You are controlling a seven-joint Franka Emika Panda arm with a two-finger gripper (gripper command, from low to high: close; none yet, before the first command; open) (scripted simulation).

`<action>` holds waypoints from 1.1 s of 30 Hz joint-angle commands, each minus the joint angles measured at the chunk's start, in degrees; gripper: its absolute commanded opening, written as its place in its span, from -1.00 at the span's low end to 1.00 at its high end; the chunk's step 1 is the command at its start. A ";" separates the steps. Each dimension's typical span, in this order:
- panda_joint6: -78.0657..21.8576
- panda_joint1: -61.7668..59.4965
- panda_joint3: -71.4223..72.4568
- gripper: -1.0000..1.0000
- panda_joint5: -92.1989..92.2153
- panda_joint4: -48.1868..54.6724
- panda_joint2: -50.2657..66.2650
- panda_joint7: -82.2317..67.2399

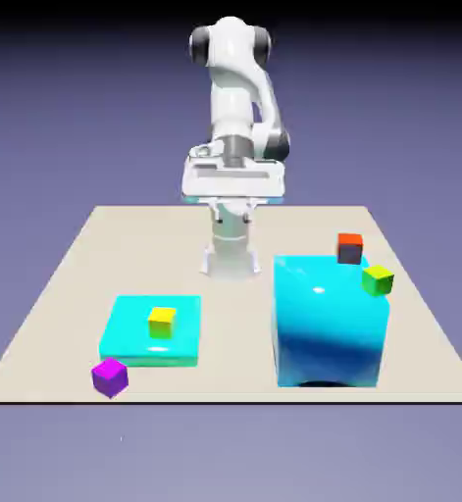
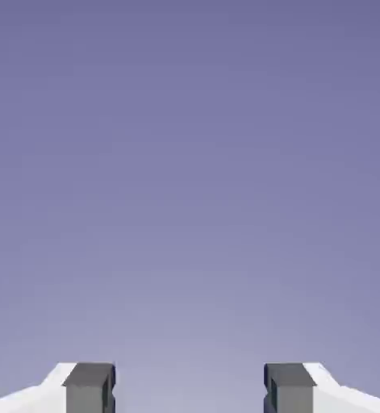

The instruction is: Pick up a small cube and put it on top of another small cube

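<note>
At seven o'clock from the tool (image 2: 190, 389), exterior view, twelve at its top: one small purple cube (image 1: 110, 377), near the bench's (image 1: 239, 382) front edge. Tool: raised, fingers parted, nothing between. Intervening, same bearing: flat cyan slab (image 1: 122, 324), seemingly bearing a yellow cube (image 1: 162, 323); probably needs clearance. At five o'clock: large cyan block (image 1: 328, 324), off the route.
</note>
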 commanded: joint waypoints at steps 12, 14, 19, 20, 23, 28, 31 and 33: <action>-7.87 -8.71 -3.60 0.00 2.41 14.75 24.92 3.53; -9.19 -10.17 -4.20 0.00 2.81 17.21 29.07 4.12; -12.47 -13.80 -5.71 0.00 3.82 23.35 39.46 5.59; -13.12 -14.52 -6.01 0.00 4.02 24.58 41.53 5.88; -15.09 -16.70 -6.91 0.00 4.62 28.27 47.76 6.76; -15.42 -19.05 -7.22 0.00 5.52 32.21 55.36 7.27; -11.17 -20.32 -5.76 0.00 6.61 34.20 61.58 6.46; -9.79 -20.73 -5.29 -1.00 6.97 34.85 63.61 6.19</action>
